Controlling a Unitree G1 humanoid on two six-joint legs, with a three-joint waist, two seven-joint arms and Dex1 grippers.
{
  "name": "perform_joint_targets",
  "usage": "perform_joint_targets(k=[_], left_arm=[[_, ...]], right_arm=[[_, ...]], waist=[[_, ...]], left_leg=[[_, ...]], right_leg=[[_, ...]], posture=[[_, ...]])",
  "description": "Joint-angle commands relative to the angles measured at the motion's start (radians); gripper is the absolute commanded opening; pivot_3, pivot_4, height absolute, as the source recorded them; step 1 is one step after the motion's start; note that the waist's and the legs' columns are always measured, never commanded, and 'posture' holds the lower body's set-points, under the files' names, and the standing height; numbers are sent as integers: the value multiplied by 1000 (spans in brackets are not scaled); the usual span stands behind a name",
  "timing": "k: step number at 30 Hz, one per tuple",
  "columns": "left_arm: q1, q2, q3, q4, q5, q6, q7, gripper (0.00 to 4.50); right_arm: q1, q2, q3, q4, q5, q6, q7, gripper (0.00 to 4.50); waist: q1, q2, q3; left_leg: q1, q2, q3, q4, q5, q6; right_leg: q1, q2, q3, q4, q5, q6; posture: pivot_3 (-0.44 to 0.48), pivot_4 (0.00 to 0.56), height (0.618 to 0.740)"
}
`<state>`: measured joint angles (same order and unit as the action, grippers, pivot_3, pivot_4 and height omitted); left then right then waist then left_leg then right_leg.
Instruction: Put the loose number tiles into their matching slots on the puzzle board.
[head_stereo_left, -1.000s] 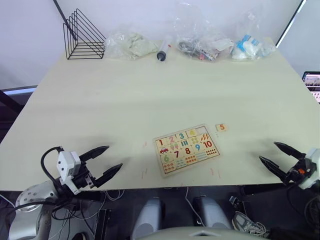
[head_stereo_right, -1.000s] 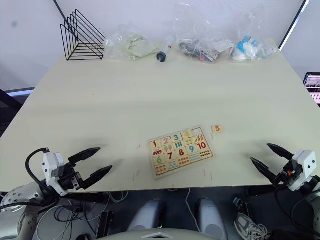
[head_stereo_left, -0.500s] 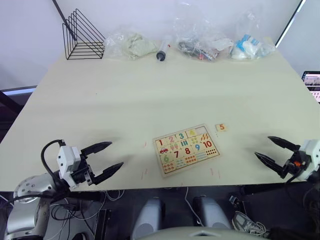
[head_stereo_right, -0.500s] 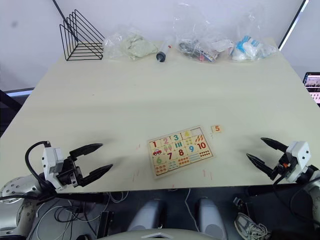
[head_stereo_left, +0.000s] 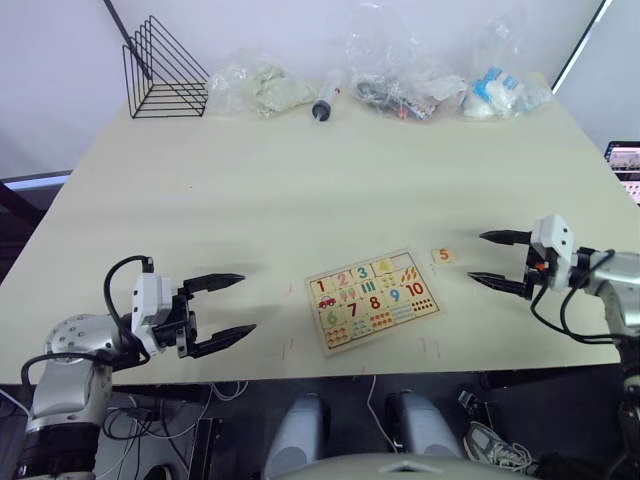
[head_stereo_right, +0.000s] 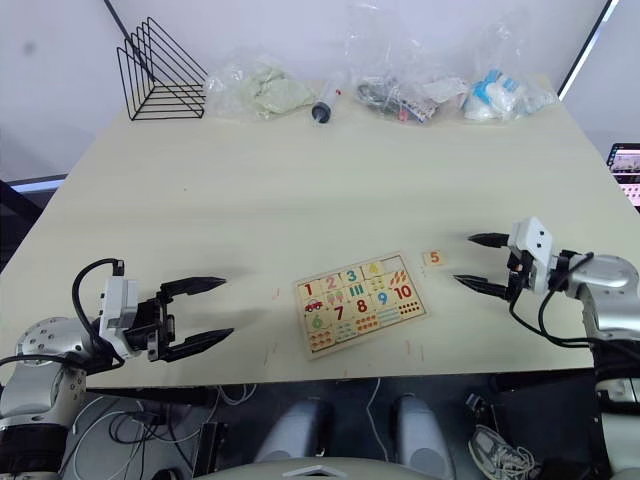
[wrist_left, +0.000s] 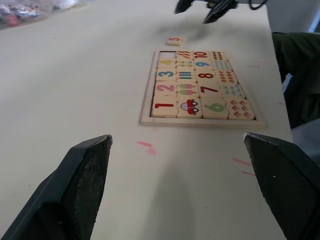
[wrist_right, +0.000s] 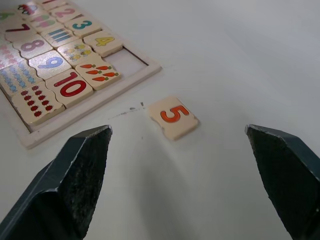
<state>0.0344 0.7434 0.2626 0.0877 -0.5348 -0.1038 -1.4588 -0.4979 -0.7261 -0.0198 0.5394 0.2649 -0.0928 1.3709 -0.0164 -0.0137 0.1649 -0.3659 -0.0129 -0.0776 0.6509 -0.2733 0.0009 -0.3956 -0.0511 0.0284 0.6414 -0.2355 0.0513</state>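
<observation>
We see the puzzle board (head_stereo_left: 373, 298) low centre of the frame on the table (head_stereo_left: 300, 190), tiles 1–4 seated, one empty slot (wrist_right: 127, 56) at its right corner. The loose 5 tile (head_stereo_left: 442, 255) lies just right of it. Right gripper (head_stereo_left: 493, 261) spread wide near that tile; left gripper (head_stereo_left: 228, 308) spread, lower left, holding nothing.

Along the far edge of your table (head_stereo_left: 300, 180) you have a black wire rack (head_stereo_left: 165, 70) at the left corner. Beside it lies a clear bag of pale cloth (head_stereo_left: 262, 90), then a syringe (head_stereo_left: 326, 100). Two more clear bags (head_stereo_left: 405, 85) of mixed items sit toward the right. A screen (head_stereo_left: 626, 165) shows past the table's right edge.
</observation>
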Motion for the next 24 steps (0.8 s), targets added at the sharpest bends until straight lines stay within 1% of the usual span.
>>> perform_joint_targets(k=[1,4,7,12,17,24], left_arm=[[-25,21,-4,-10,-16,-7,-36,4500],[-39,21,-11,-17,-20,0,-51,4500],[-53,21,-18,-19,-23,2,-61,4500],[-60,21,-27,-19,-30,0,-92,4500],[-57,12,-37,-26,-26,-2,-96,4500],[-60,11,-46,-25,-21,-7,-103,4500]], right_arm=[[-133,19,60,126,-63,-51,61,4480],[-220,44,102,216,-103,-83,98,4480],[-278,62,146,267,-146,-112,134,4480],[-375,83,195,395,-213,-201,181,4480],[-419,92,213,476,-256,-262,207,4480],[-442,107,209,547,-293,-304,192,4480]], waist=[[0,0,0],[-2,0,0],[1,0,0],[-11,1,1],[-13,1,1],[-24,1,1]], left_leg=[[0,0,0,0,0,0],[0,0,0,0,0,0],[0,0,-1,0,0,0],[0,0,0,0,0,0],[-1,0,-1,0,0,0],[0,0,-1,0,0,0]], right_leg=[[0,0,0,0,0,0],[0,0,0,0,0,0],[0,0,-1,0,0,0],[-1,0,0,1,0,0],[-1,-1,-1,0,0,0],[-1,-1,0,1,0,0]], posture=[[0,150,740],[0,150,740],[0,150,740],[0,150,740],[0,150,740],[0,150,740]])
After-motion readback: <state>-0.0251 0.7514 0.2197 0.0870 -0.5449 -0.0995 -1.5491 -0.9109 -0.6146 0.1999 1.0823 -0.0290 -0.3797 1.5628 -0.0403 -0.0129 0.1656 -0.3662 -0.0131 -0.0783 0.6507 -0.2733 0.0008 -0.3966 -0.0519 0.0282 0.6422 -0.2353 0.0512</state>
